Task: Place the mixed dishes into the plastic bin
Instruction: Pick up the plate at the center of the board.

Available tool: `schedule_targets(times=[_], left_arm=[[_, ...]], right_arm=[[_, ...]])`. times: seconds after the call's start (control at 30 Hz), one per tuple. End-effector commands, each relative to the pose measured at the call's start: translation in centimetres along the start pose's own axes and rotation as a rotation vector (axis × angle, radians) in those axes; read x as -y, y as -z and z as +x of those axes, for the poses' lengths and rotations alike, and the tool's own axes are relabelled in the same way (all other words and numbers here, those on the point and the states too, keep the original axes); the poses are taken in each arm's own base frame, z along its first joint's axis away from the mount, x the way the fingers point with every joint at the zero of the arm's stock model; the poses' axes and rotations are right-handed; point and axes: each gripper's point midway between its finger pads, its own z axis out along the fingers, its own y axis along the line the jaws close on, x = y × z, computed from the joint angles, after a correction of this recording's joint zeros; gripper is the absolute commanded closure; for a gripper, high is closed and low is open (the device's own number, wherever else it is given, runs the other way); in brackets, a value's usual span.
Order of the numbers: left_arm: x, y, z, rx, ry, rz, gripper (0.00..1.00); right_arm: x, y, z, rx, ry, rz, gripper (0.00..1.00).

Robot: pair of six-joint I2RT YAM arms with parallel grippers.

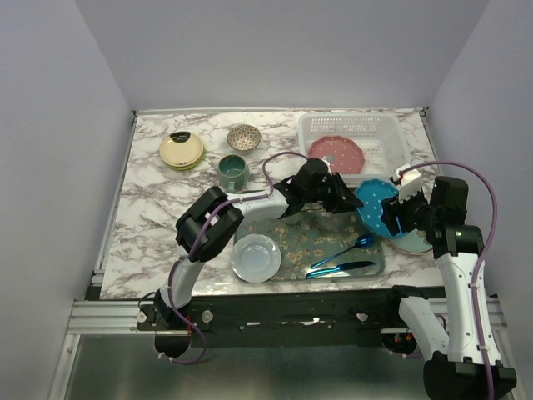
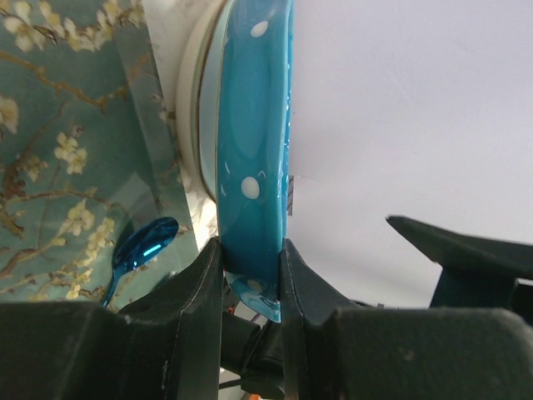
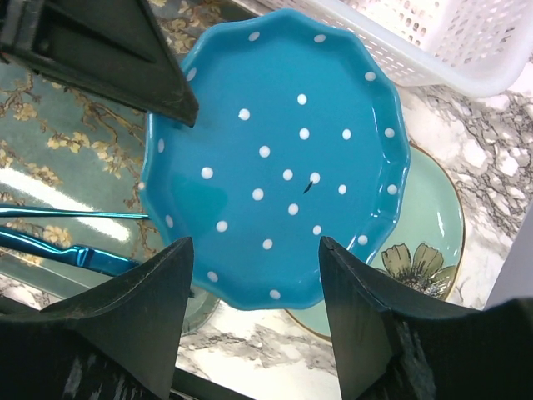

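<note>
1. Upper left of the top view: amber-yellow plate sat on the table, poss. a stack, couldn't tell. Not binned.
2. Just right of it: speckled bowl & dark teal mug, both on the table, outside the bin.
3. Lower centre: pale plate lay in the grey tray beside blue cutlery. I judged that plate left to do.
4. Centre: left gripper was clenched on the rim of the teal dotted plate, held on edge between tray & bin, not inside yet.
5. Upper right: plastic bin held only the pink plate, the one item I'd count as done.
6. Right: right gripper had jaws spread, grasping nothing, facing the teal plate.
7. Under that: floral green plate lay flat on the table, also left.
8. My read: early stage, most dishes remained.
</note>
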Motion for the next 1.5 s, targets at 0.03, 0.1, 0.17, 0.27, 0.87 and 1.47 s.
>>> schedule_targets(times=[0.03,0.1,0.17,0.27,0.87,1.47], left_arm=[[10.7,4.3,0.5,0.004,-0.137,0.299,1.0],[11.0,4.7,0.6,0.004,-0.138,0.306,1.0],[11.4,5.2,0.8,0.001,-0.141,0.317,1.0],[11.8,5.7,1.1,0.0,-0.142,0.328,1.0],[12.2,10.6,-1.9,0.093,-0.139,0.382,1.0],[13.3,16.4,-5.0,0.192,-0.128,0.469,1.0]], right_arm=[[1.0,0.8,-2.2,0.056,-0.038,0.029,0.3],[1.2,1.3,-3.2,0.083,-0.055,0.034,0.3],[1.4,1.7,-3.8,0.099,-0.077,0.042,0.3],[1.9,2.3,-4.8,0.127,-0.1,0.054,0.29],[5.2,1.0,-6.6,0.189,-0.433,-0.044,0.07],[3.8,-3.7,-9.2,0.21,-0.833,-0.436,0.05]])
